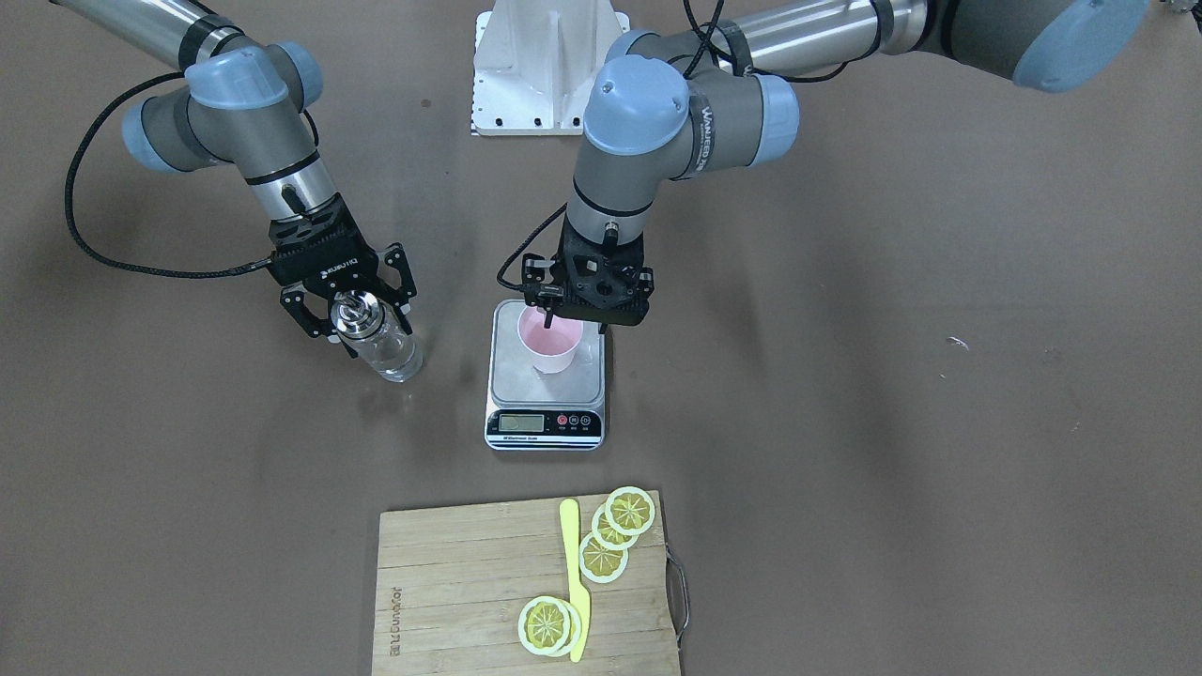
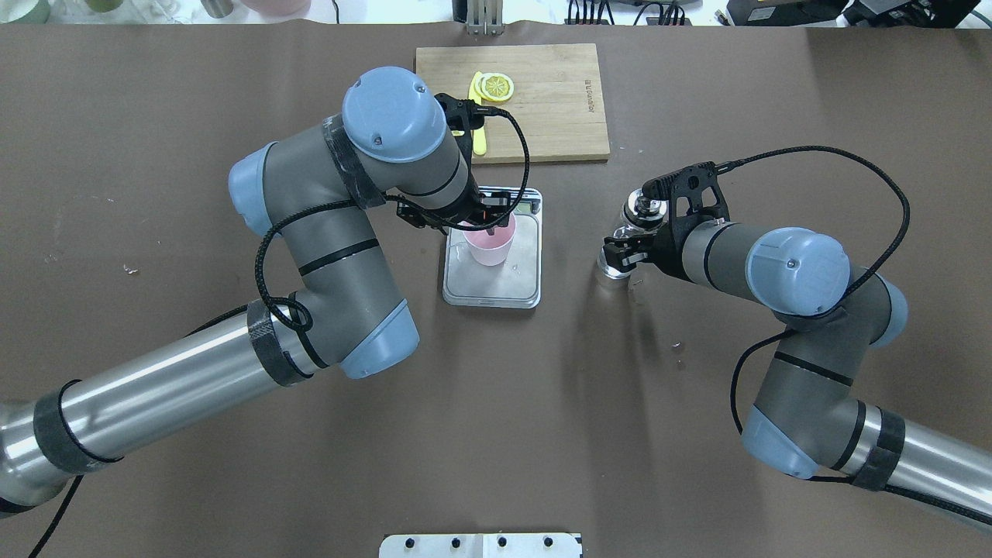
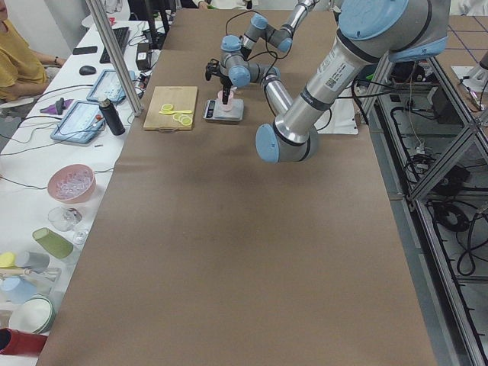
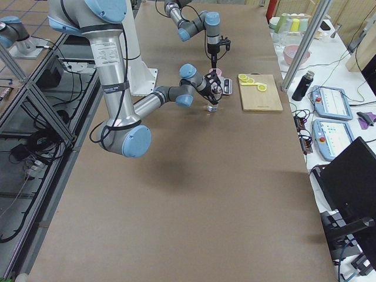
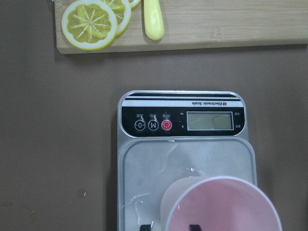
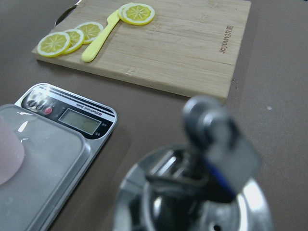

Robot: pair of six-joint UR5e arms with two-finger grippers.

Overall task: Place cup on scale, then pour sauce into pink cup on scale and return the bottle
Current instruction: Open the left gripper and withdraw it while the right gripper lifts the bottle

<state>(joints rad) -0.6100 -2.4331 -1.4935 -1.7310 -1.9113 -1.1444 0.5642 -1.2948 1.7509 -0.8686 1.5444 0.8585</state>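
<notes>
On the brown table point(image 1: 845, 422), your cup point(image 1: 552, 345) sits on the scale point(image 1: 545, 380), left gripper point(image 1: 575, 324) straddling its rim, grip unclear; at nine o'clock in the front-facing view, the right gripper point(image 1: 357, 319) gapes around the bottle point(image 1: 390, 352), likely slick, breakable glass, so clamp mid-body.

Six views, all onto the scale point(image 1: 545, 422)

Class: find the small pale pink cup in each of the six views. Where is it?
Front-facing: small pale pink cup at centre.
Overhead: cup just above centre.
Exterior left: cup far, upper middle.
Exterior right: cup far, upper middle.
Left wrist: cup bottom right.
Right wrist: cup at left edge.
Landmark: flat silver-grey kitchen scale under it.
</notes>
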